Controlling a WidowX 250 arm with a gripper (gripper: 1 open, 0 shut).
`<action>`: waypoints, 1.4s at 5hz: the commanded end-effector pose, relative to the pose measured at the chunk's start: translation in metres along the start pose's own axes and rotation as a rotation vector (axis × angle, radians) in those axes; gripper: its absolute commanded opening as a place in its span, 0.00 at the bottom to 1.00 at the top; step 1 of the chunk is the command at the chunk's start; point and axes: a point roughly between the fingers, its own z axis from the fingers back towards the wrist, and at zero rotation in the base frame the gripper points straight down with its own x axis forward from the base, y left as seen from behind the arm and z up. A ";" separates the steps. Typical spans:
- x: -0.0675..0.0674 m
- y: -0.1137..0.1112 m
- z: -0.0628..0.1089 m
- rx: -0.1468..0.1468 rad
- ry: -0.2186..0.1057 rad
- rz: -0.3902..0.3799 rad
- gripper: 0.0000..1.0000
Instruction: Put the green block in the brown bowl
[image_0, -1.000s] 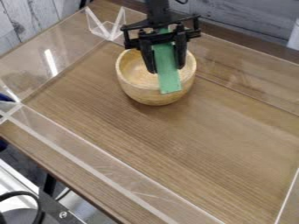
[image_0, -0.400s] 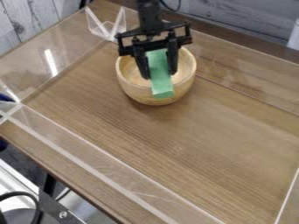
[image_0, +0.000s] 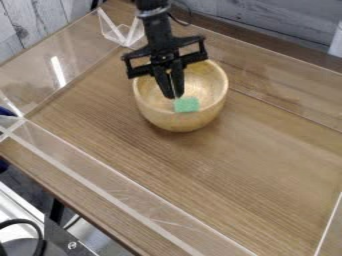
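Observation:
The brown bowl (image_0: 171, 120) stands on the wooden table toward the back centre. Inside it, a small patch of the green block (image_0: 187, 103) shows against the pale inner wall, while the rest of the block is hidden by the black fingers and the bowl's rim. My gripper (image_0: 168, 88) hangs straight down over the bowl's left half with its two fingers pressed together, shut, their tips just above and left of the green patch. I see nothing between the fingers.
The wooden tabletop (image_0: 201, 185) is fenced by low clear acrylic walls (image_0: 54, 75) on all sides. A clear stand (image_0: 123, 32) sits at the back behind the bowl. Black cables (image_0: 27, 238) lie outside the front-left corner.
The block has left the fingers and dropped lower into the bowl. The fingers have closed together, and the gripper has shifted slightly left.

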 end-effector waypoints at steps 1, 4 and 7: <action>0.002 -0.001 0.011 -0.015 -0.081 -0.042 0.00; 0.024 -0.002 0.006 -0.050 -0.091 -0.084 0.00; 0.041 -0.009 -0.016 -0.020 -0.103 -0.047 0.00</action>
